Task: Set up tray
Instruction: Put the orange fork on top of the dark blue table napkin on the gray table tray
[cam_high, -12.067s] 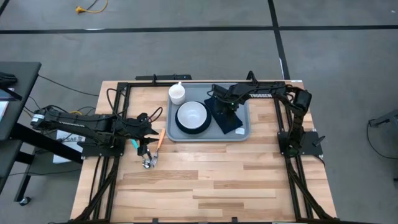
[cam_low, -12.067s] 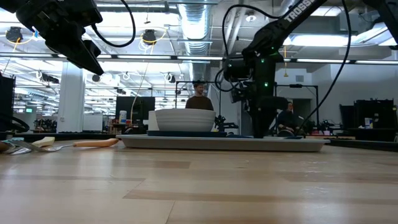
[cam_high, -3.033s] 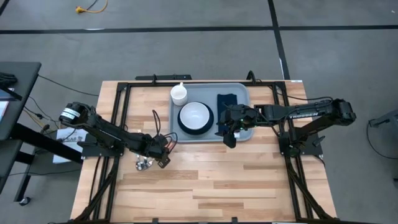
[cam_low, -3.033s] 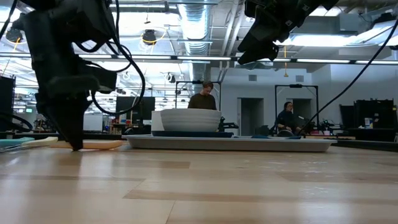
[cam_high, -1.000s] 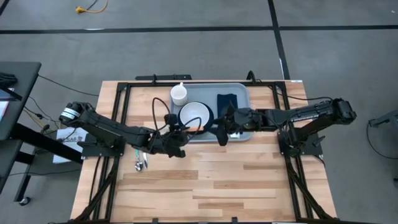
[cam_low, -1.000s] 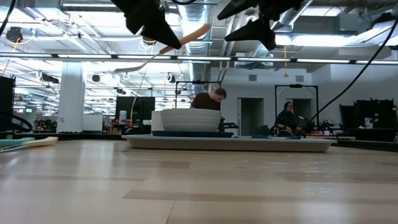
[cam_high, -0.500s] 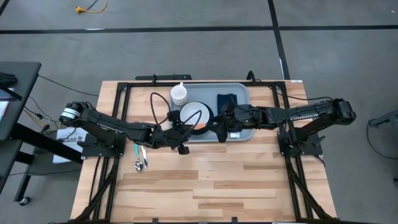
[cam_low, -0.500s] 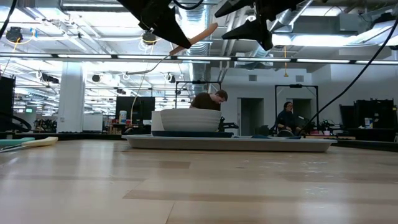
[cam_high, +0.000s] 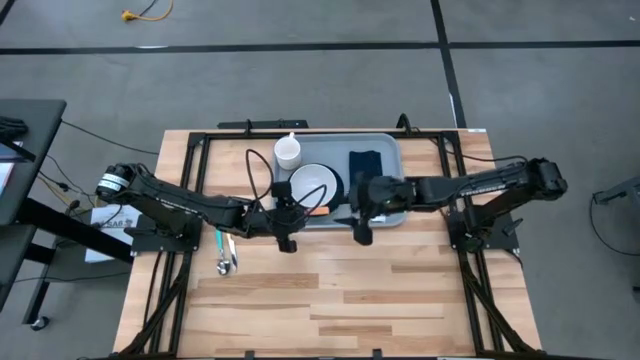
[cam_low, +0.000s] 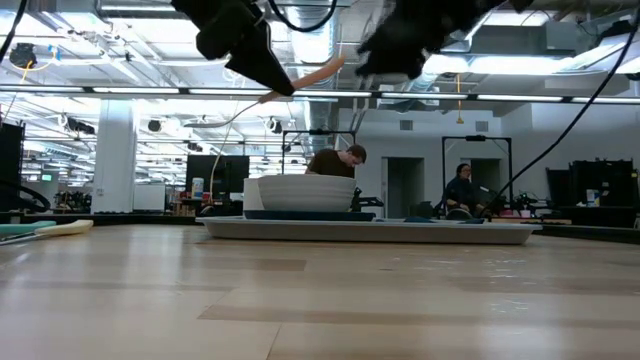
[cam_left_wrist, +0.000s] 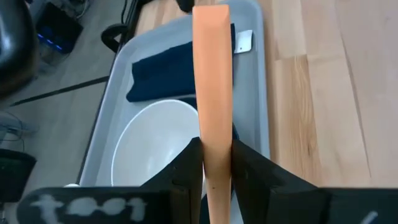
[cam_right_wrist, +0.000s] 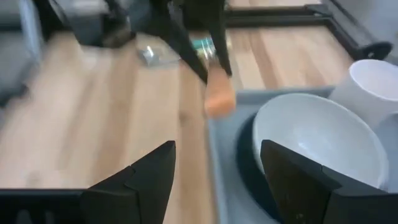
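Overhead, the tray (cam_high: 388, 150) sits at the far middle of the wooden table (cam_high: 330, 290), holding a white bowl (cam_high: 315, 183) on a dark plate, a white cup (cam_high: 288, 151) at its far left corner, and a folded navy napkin (cam_high: 364, 163) on its right half. The left gripper (cam_high: 300, 212) reaches in from the left to the tray's near rim, clamped on an orange-handled utensil (cam_high: 320, 209) whose handle points toward the bowl. The right gripper (cam_high: 355, 220) comes in from the right and hangs over the tray's near edge, just beside the orange handle. Some cutlery (cam_high: 225, 256) lies on the wood to the left, apart from the tray.

From table height, the tray (cam_low: 365, 230) lies flat with the bowl (cam_low: 300, 190) standing on it. High above, the left gripper (cam_low: 275, 82) holds the orange handle (cam_low: 315, 72) tilted upward, and the right gripper (cam_low: 375, 55) hovers close to the handle's free end. People show in the room behind.

The left wrist camera looks along the orange handle (cam_left_wrist: 211, 93), pinched between its two dark fingers (cam_left_wrist: 186, 171), with the bowl (cam_left_wrist: 155, 149), napkin (cam_left_wrist: 168, 71) and tray (cam_left_wrist: 261, 74) beneath.

The right wrist camera shows its fingers (cam_right_wrist: 143, 177) spread wide with nothing between them, the orange handle's end (cam_right_wrist: 219, 99) ahead of them over the tray's edge, and the bowl (cam_right_wrist: 317, 137) and cup (cam_right_wrist: 373, 84) beside it.
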